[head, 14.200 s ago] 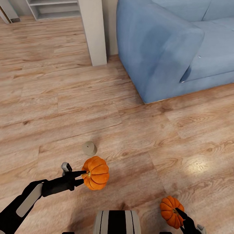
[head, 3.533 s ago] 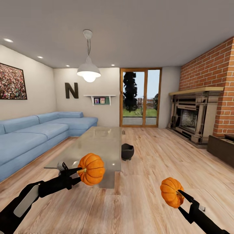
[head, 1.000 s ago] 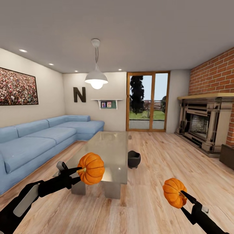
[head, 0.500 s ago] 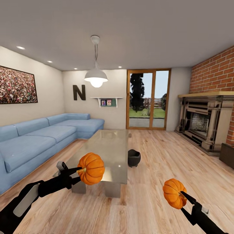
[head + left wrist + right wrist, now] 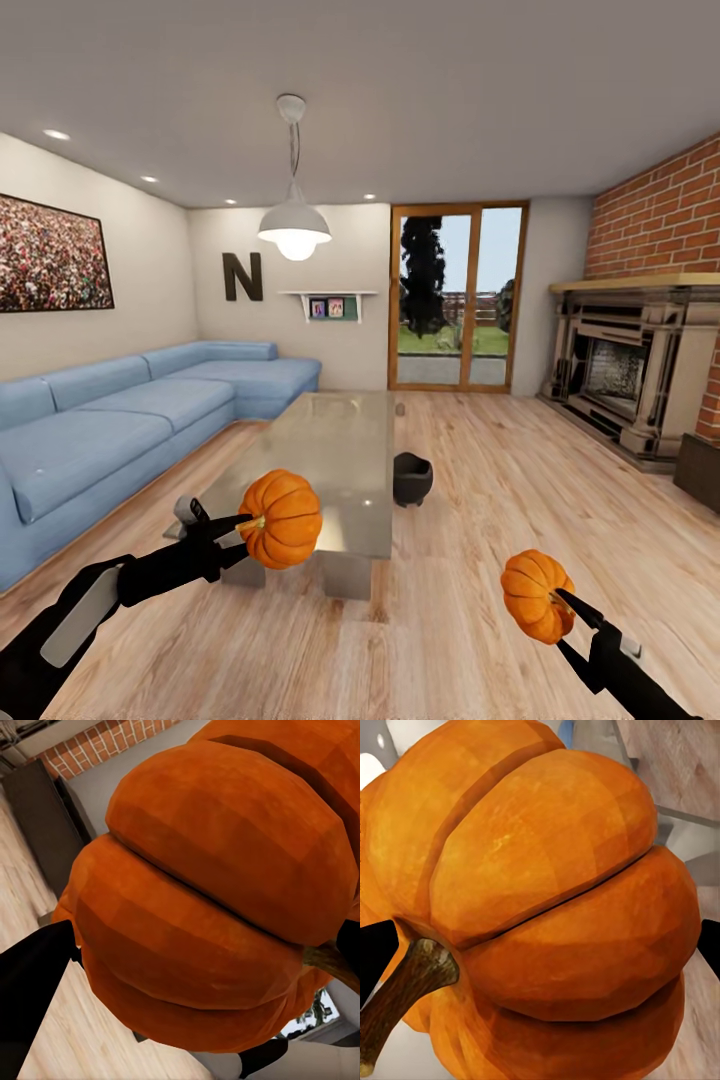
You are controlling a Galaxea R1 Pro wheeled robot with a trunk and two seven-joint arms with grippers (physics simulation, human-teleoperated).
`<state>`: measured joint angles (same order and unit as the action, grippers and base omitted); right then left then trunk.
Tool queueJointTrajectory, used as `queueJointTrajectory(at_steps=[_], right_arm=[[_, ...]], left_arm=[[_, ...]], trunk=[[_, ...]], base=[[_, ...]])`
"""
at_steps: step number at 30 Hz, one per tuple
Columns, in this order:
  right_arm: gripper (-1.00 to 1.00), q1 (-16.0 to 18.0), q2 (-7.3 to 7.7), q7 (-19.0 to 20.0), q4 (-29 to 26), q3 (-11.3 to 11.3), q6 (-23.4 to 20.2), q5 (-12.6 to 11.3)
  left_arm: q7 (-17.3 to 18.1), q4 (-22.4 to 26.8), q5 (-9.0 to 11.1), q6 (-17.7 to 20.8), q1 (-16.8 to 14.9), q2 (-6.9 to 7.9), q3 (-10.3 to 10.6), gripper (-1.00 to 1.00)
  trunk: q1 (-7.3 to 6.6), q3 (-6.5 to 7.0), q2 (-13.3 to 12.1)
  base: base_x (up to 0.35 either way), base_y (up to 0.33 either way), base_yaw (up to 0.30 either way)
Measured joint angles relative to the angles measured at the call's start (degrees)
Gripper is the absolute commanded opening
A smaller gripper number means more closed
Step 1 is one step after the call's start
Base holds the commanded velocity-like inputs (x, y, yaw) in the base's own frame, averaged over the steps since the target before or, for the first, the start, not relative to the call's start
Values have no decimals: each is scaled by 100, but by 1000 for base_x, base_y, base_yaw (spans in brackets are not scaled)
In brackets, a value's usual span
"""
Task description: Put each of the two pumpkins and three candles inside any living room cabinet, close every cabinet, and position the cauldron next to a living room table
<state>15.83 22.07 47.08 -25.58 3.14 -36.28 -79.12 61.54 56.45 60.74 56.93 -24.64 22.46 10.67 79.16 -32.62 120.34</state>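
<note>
Each of my grippers carries an orange ribbed pumpkin in the air. My left gripper [image 5: 250, 524] is shut on one pumpkin [image 5: 281, 520] [image 5: 217, 900], held in front of the glass table's near end. Lower right, my right gripper [image 5: 556, 604] is shut on the other pumpkin [image 5: 536, 595] [image 5: 540, 907] above the wood floor. The black cauldron [image 5: 411, 479] stands on the floor against the right side of the glass table [image 5: 340, 450]. A dark-brown low cabinet [image 5: 698, 472] shows at the right edge, on the near side of the fireplace.
A blue corner sofa [image 5: 120, 420] runs along the left wall. A stone fireplace [image 5: 625, 370] in a brick wall stands on the right, glass patio doors [image 5: 455, 300] at the back. Open wood floor [image 5: 520, 500] lies between table and fireplace. A pendant lamp [image 5: 295, 225] hangs overhead.
The whole view has shifted slightly as the camera moved; the table and cauldron sit a little higher and nearer. Both pumpkins stay gripped in the same places.
</note>
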Motion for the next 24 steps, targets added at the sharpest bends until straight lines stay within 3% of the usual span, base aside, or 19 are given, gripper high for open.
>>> queueJointTrajectory(at_steps=[24], right_arm=[[-100,1,0,-10,16,0,0,2]], left_arm=[[0,0,3,3,0,8,0,-100]], trunk=[[0,-226,0]], base=[[0,0,0]])
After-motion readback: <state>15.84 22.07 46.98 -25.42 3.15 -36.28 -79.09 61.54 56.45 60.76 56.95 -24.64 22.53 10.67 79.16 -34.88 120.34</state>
